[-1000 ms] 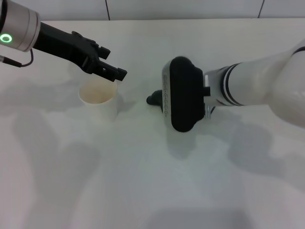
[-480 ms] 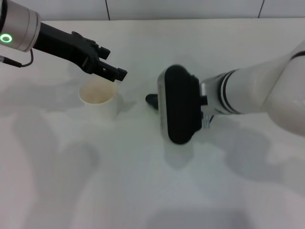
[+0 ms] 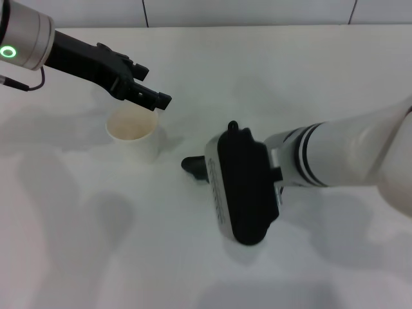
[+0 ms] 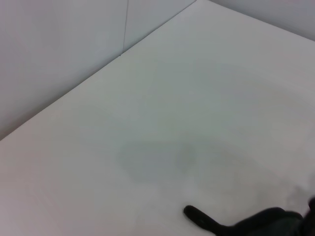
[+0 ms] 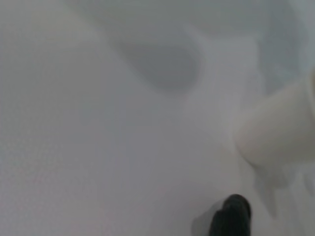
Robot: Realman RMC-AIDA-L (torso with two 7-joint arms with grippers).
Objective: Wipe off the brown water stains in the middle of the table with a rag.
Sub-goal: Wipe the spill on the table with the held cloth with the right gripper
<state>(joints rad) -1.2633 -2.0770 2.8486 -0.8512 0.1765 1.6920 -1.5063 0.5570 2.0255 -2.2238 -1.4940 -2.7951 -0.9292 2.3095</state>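
Note:
On the white table (image 3: pixel 96 244) my right arm reaches in from the right. Its black wrist housing covers my right gripper (image 3: pixel 205 170), which is low over the middle of the table. A dark end of the rag (image 3: pixel 192 165) sticks out from under it on the cup's side and travels with it. The left wrist view shows my left gripper's own fingers, dark and lumpy, and the right wrist view shows a tip of the rag (image 5: pixel 232 215). The brown water stains are hidden or out of view. My left gripper (image 3: pixel 154 87) hangs open above the cup, holding nothing.
A pale cup (image 3: pixel 132 133) with a tan inside stands left of centre, a short way from the rag's end; the right wrist view catches the cup (image 5: pixel 280 130) too. A wall (image 4: pixel 59 49) borders the table's far side.
My right arm has swept toward the table's near edge and slightly left, and the rag's dark end has gone along with it. The left arm and the cup have stayed put.

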